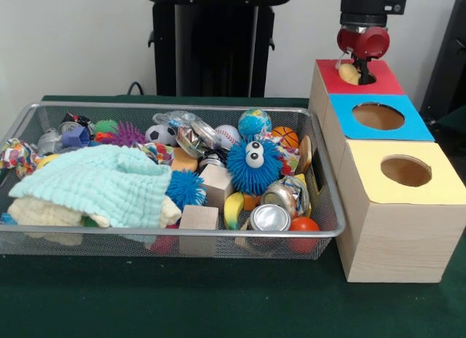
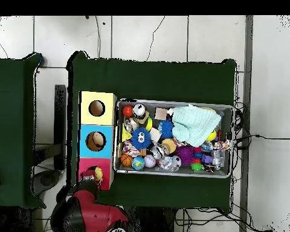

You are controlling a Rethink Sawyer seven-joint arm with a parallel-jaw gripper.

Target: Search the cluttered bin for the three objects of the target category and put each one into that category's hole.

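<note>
My gripper (image 1: 358, 70) hangs over the red-topped box (image 1: 382, 81) at the far end of a row of wooden boxes. A small yellowish object (image 1: 349, 73) sits right at the rim of that box's hole, just under the gripper. Whether the gripper grips it is unclear. In the overhead view the gripper (image 2: 92, 177) and the yellowish object (image 2: 98, 174) are over the red box (image 2: 106, 168). The wire bin (image 1: 182, 232) holds a banana (image 1: 233, 209), cans (image 1: 269, 218), wooden blocks (image 1: 198, 218), balls and a blue spiky ball with eyes (image 1: 253, 165).
A blue-topped box (image 1: 419, 127) and a yellow-topped box (image 1: 371, 156), each with a round hole, stand nearer than the red one, beside the bin. A mint-green cloth (image 1: 102, 181) covers the bin's left part. Green cloth covers the table (image 1: 218, 301).
</note>
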